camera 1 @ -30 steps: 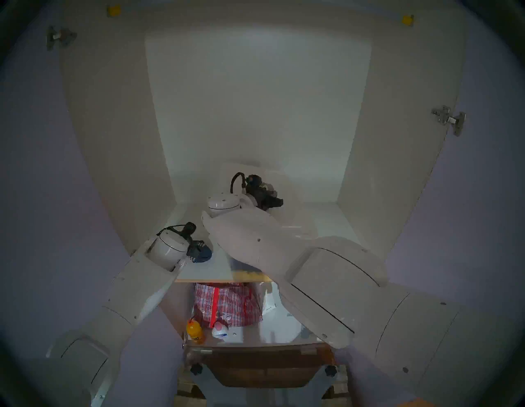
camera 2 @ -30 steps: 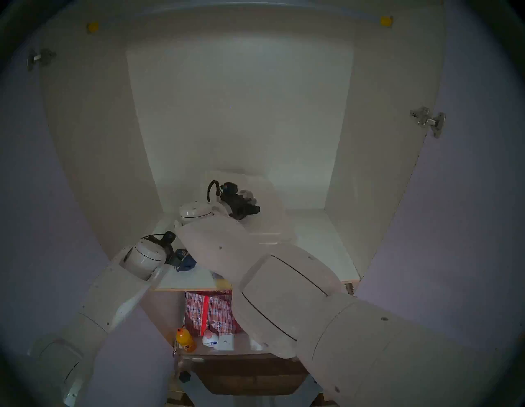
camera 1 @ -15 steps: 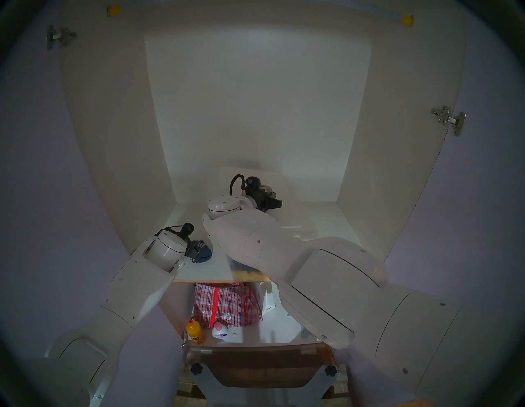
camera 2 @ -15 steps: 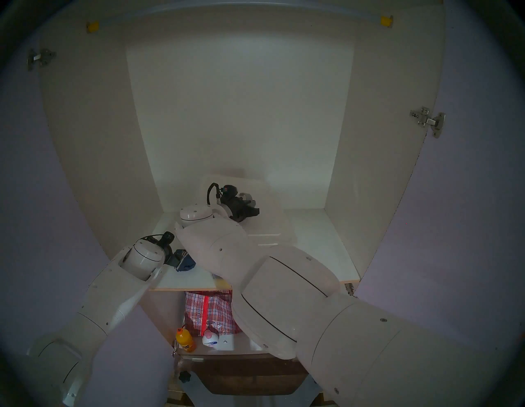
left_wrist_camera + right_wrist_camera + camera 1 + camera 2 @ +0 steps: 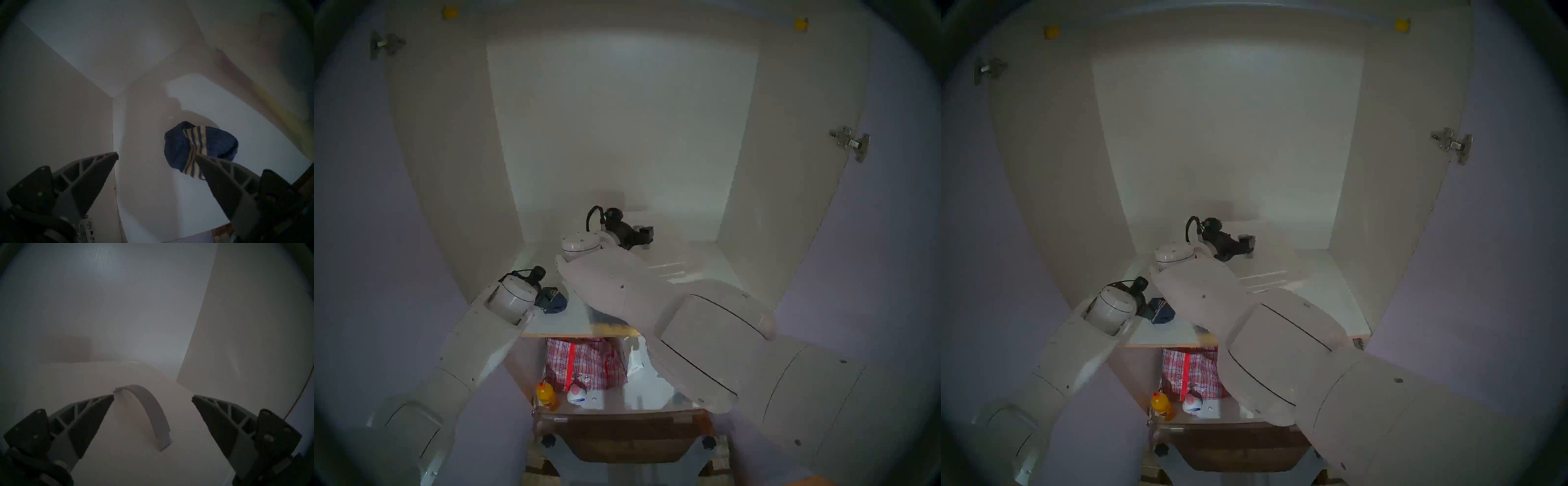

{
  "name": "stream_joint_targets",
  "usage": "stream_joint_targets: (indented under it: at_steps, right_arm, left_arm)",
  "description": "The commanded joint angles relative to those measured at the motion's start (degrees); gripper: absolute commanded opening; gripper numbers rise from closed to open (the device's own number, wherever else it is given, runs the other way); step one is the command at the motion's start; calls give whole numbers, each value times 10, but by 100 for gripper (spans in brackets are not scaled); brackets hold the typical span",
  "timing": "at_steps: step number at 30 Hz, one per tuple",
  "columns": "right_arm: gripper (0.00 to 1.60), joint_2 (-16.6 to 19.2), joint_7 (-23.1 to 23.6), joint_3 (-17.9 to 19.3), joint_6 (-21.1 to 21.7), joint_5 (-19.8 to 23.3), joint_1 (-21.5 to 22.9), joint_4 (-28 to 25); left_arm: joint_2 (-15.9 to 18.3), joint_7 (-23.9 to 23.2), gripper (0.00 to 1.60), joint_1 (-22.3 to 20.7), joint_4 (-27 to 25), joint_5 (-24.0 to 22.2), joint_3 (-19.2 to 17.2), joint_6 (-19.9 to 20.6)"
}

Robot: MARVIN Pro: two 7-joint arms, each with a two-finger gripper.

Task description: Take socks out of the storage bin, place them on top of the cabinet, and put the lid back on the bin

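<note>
- Since the earlier frames the lid [image 5: 656, 258] has dropped from a tilted, raised pose to lie nearly flat over the bin [image 5: 609, 320], and the right gripper [image 5: 153, 396] has let go of its grey strap [image 5: 149, 411], with the fingers now spread wide
- From the right wrist view the strap arches free between the open jaws, just beside the left fingertip and well clear of the right one; nothing is held
- Left gripper [image 5: 157, 155] hangs open and empty just above the shelf [image 5: 558, 324]; its right fingertip [image 5: 209, 162] overlaps the socks [image 5: 198, 147] in that view, though whether it touches them cannot be told
- Socks lie on the white shelf of the cabinet [image 5: 619, 118], left of the bin, so that part of the task looks finished
- As a judgement, the lid is light, stiff and smooth plastic, likely to slide if pushed sideways; the strap is the sensible place to hold it, and pressing down near the ribbed ends should seat it
- Whether the lid has clicked onto the rim cannot be seen, since the right arm [image 5: 619, 292] hides the near edge
- Socks are soft and light, and any pinch across the ball would lift them
</note>
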Motion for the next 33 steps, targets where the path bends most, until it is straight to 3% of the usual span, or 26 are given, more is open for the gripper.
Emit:
stream_joint_targets:
  at_steps: [1,6,12,16,22,28,33]
  right_arm:
    - [160,-6,-1,-6,-2,-4,20,1]
    - [160,-6,-17,4,-23,8,27,-1]
    - [160,-6,-63,14,-102,5,26,-13]
    - [160,-6,-122,-17,-178,-24,8,-42]
    - [160,35,-170,-20,-162,-21,-1,-68]
    - [160,105,-101,-16,-113,19,-16,-133]
    - [160,169,9,-27,-80,39,-33,-203]
  left_arm:
    - [1,-1,160,-12,-14,-1,-4,-5]
    - [0,-1,160,-14,-19,-2,-2,-1]
    - [0,0,160,-14,-26,-3,-1,6]
    - [-7,6,160,-19,-30,0,2,27]
    - [-12,11,160,-22,-33,1,4,46]
    - [-13,14,160,-24,-32,1,5,51]
    - [-13,16,160,-24,-31,0,5,52]
